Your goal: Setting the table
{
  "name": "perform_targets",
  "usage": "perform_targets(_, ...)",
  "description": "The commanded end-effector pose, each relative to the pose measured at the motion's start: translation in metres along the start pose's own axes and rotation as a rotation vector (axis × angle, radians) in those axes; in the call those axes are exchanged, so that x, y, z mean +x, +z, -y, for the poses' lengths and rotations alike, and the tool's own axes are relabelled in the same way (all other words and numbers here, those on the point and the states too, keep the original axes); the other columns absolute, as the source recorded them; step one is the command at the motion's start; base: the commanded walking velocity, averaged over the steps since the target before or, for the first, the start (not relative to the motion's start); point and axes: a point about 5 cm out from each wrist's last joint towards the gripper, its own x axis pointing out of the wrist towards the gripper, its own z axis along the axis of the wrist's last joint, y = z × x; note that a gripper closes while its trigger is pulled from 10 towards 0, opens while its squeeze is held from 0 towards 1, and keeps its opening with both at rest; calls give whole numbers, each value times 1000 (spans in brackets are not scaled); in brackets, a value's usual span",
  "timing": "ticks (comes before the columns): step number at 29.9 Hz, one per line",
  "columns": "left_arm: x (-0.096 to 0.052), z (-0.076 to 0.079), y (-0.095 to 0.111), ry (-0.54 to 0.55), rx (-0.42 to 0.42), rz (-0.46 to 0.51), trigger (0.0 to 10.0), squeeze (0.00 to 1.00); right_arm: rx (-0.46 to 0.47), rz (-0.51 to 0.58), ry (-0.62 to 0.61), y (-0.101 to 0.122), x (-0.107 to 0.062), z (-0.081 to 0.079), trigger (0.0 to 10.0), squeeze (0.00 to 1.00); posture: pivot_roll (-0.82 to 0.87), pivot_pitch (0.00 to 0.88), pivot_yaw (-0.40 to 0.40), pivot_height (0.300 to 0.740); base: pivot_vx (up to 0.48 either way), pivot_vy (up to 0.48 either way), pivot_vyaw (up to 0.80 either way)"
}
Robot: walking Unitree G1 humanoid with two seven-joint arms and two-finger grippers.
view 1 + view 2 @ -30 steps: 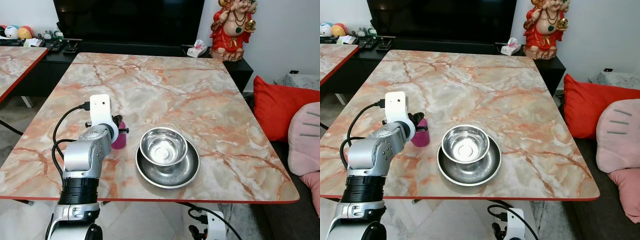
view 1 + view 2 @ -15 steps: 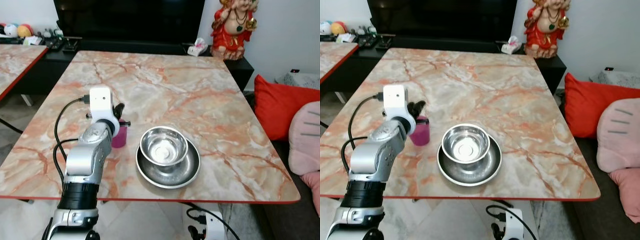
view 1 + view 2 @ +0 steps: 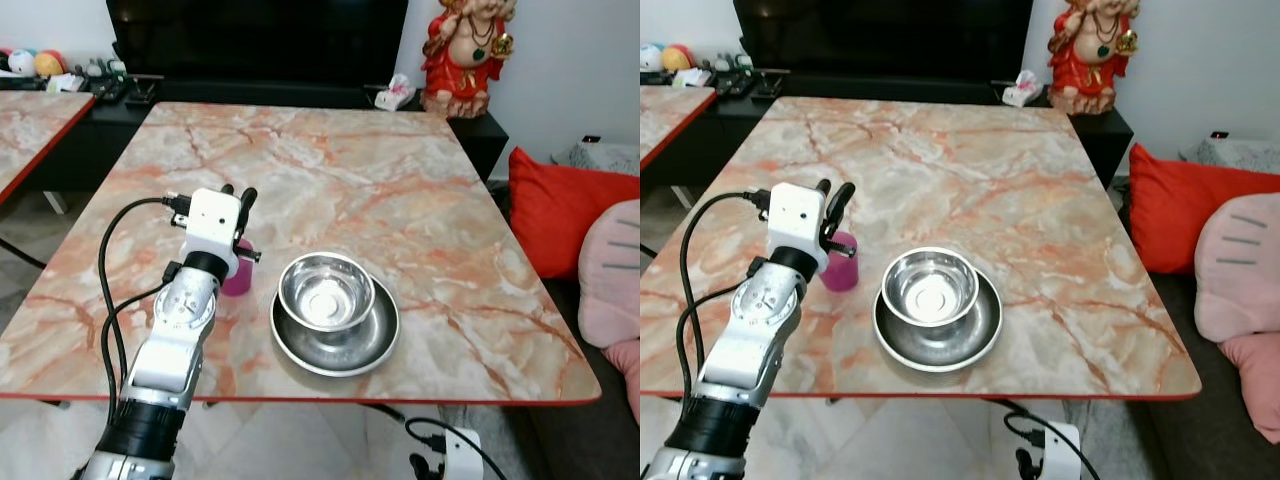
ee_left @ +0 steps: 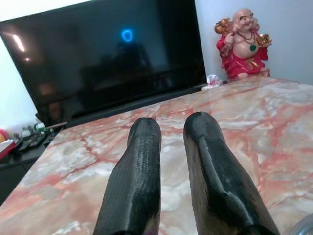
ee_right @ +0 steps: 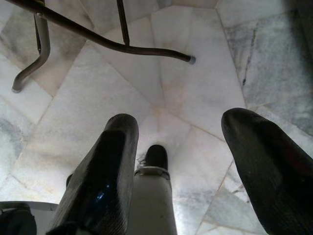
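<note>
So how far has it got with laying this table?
Done so far: a steel bowl sits in a steel plate near the marble table's front edge, with a pink cup standing just to their left. In hand: nothing; the left gripper hovers above the cup with its fingers slightly apart. The right gripper hangs open over the floor. No cutlery is on the table yet.

Pink cup [image 3: 238, 280] — half hidden behind left arm [image 3: 180, 320].
</note>
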Motion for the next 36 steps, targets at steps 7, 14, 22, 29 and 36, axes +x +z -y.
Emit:
perform_targets(7, 4, 6, 1, -23, -3, 50, 10000, 0, 38, 20, -25, 3, 1, -2, 10000, 0, 84, 0, -21, 740, 0, 0, 0)
perform_targets(14, 3, 4, -3, 15, -25, 51, 10000, 0, 27, 24, -24, 1, 0, 0, 10000, 0, 86, 0, -33, 740, 0, 0, 0)
perform_targets(22, 2, 2, -6, 47, -43, 34, 10000, 0, 27, 44, 0, 6, 1, -8, 10000, 0, 93, 0, -38, 740, 0, 34, 0)
perform_targets(29, 3, 2, -4, 51, -44, 44, 10000, 0, 16, 42, 19, 7, 2, -14, 10000, 0, 91, 0, -30, 740, 0, 336, 0)
perform_targets(36, 4, 2, -2, 45, -45, 50, 10000, 0, 4, 28, 27, 4, 2, -17, 10000, 0, 100, 0, -21, 740, 0, 359, 0)
